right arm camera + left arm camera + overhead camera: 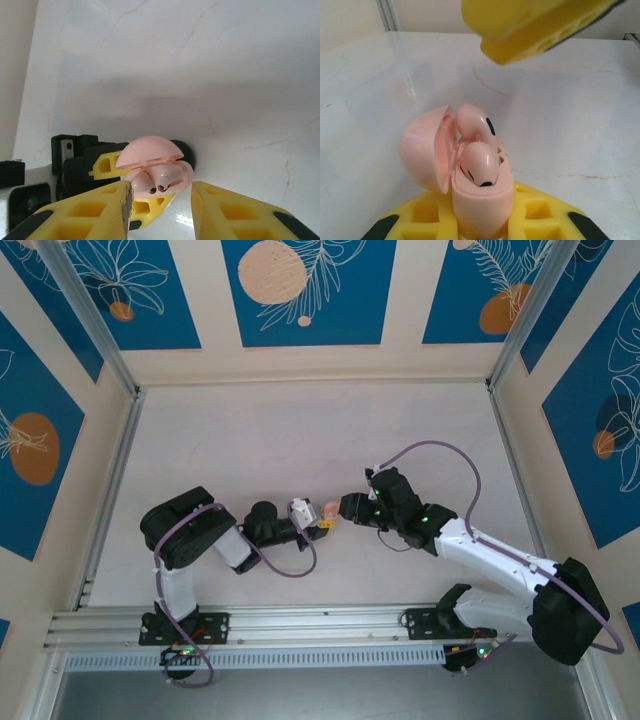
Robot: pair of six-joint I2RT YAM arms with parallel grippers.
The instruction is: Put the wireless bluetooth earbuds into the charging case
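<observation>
The charging case is pale pink and stands upright between the yellow fingers of my left gripper, which is shut on its lower body. Its lid is hinged open to the left. Two pink earbuds sit in it: the near one low in its well, the far one standing higher. From above, the case lies between my left gripper and my right gripper. My right gripper is open just to the right of the case and above it, with nothing between its fingers.
A yellow finger of the right gripper hangs over the case in the left wrist view. The white marbled table stretches behind both arms, with walls at the back and sides. A metal rail runs along the near edge.
</observation>
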